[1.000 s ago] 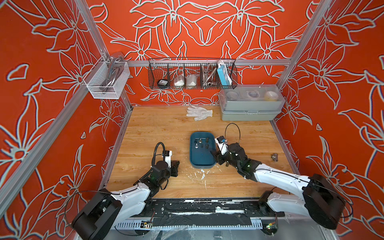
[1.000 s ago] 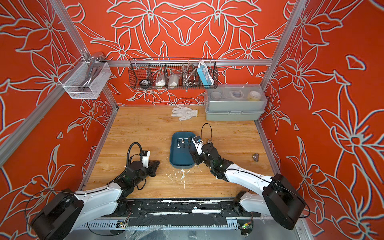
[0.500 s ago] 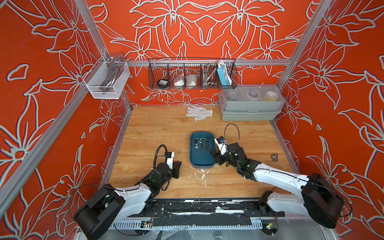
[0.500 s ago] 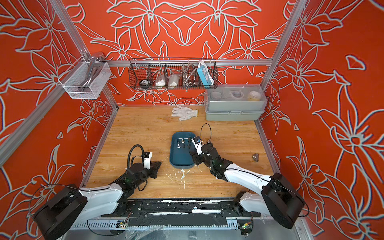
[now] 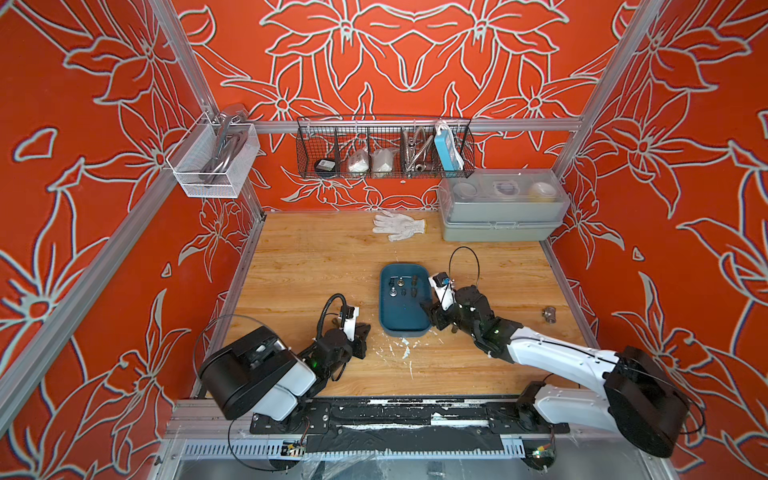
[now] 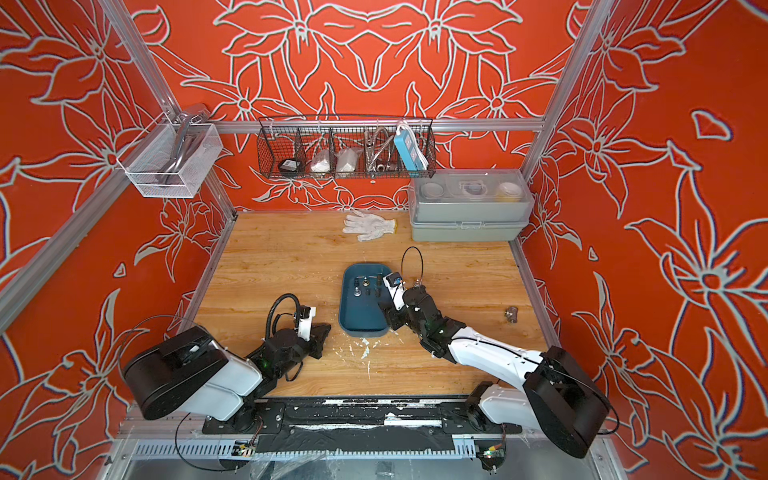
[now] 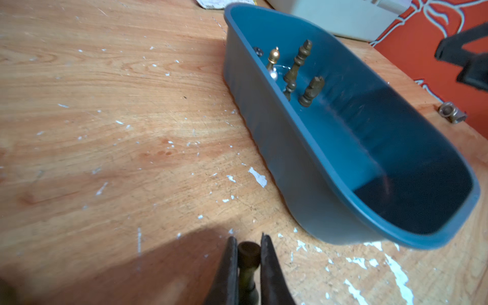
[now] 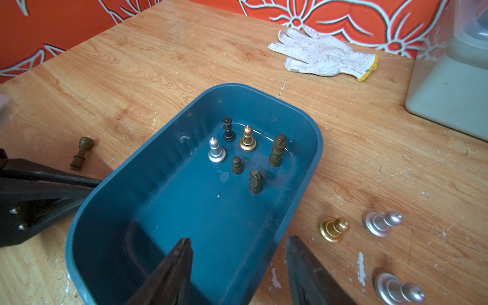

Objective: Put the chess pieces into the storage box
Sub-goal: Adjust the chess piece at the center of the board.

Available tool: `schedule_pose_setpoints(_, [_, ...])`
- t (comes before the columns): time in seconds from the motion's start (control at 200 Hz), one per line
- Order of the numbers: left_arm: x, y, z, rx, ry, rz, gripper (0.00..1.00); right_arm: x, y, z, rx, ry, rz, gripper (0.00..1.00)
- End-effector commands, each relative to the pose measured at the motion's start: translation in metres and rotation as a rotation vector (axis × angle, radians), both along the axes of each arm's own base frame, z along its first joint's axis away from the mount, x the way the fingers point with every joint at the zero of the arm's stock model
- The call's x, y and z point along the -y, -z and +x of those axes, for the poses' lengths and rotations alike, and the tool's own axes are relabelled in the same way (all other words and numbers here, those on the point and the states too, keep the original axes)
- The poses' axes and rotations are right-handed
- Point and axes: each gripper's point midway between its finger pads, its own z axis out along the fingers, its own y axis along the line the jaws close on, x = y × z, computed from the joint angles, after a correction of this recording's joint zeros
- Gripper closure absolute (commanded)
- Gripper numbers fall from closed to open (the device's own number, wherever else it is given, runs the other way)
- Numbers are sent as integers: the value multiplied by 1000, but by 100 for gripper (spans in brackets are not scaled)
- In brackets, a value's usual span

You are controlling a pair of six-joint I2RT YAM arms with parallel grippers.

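Upright, six tiny chess pieces (image 8: 247, 139) dot the teal storage box (image 8: 184, 208).

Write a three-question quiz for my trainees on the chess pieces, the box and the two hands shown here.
1. True or false: the left hand is empty.
2. How many pieces stand upright in the box? A four, B six, C nine.
3. Fill in: on the table beside the open right hand lie one ___ piece and two ___ ones.
Key: 1 false, it is shut on a dark piece. 2 B. 3 gold, silver.
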Motion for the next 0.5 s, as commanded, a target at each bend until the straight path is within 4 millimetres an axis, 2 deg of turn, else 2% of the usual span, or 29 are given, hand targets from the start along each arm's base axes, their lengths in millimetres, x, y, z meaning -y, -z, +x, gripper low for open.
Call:
schedule_pose_setpoints(0.0, [-4, -11, -1, 84, -26, -10, 95, -4, -16, 2, 33, -3, 23, 39])
schedule_pose_setpoints(0.305, [-4, -11, -3, 104, -49, 17, 94, -4, -17, 2, 37, -4, 27, 39])
schedule_pose_setpoints(0.495, [-3, -11, -3, 105, -43, 17, 85, -3, -16, 1, 36, -2, 23, 39])
